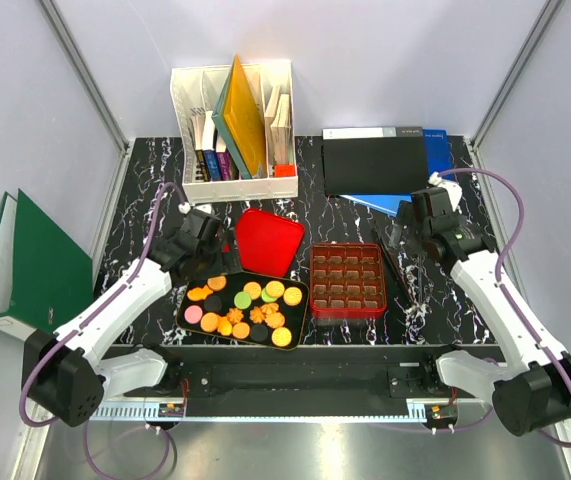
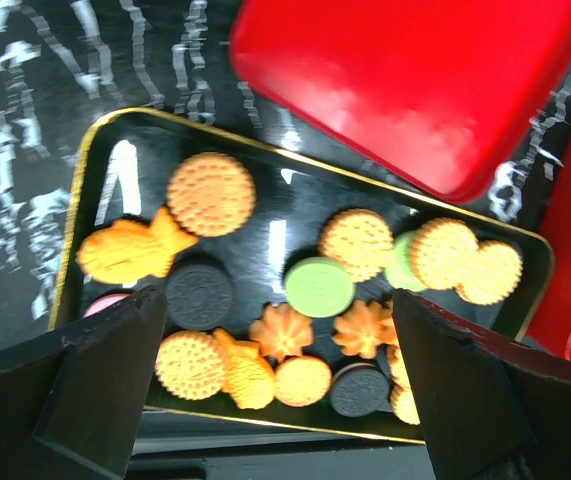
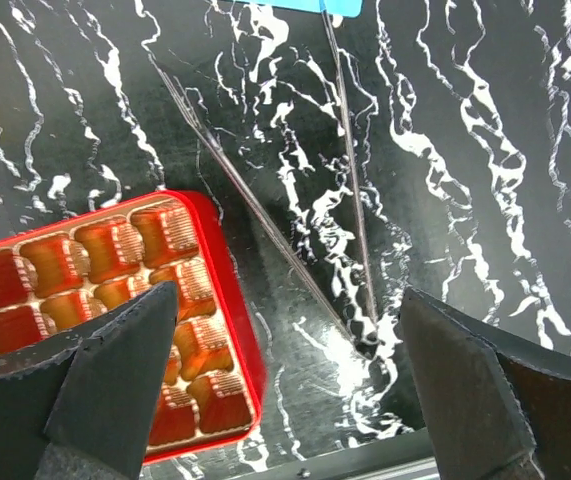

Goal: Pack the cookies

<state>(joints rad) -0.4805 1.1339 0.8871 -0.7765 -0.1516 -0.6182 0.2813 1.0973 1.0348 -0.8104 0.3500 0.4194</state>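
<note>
Several cookies (image 1: 245, 305), orange, yellow, green, pink and black, lie in a black gold-rimmed tray (image 1: 183, 302) at the front left. The left wrist view shows them close up, among them a green one (image 2: 320, 287) and a black one (image 2: 199, 294), on the tray (image 2: 285, 190). My left gripper (image 1: 217, 260) hovers over the tray's far left end, open and empty (image 2: 275, 340). The red gridded tin (image 1: 347, 280) stands right of the tray with empty cells. My right gripper (image 1: 412, 243) is open and empty (image 3: 285, 330) above the table, just right of the tin (image 3: 95, 300).
The red lid (image 1: 268, 240) lies behind the tray and shows in the left wrist view (image 2: 415, 80). Dark grey tongs (image 1: 405, 270) lie right of the tin, under my right gripper (image 3: 350, 200). A white book rack (image 1: 233, 130) and black and blue folders (image 1: 380, 160) stand at the back.
</note>
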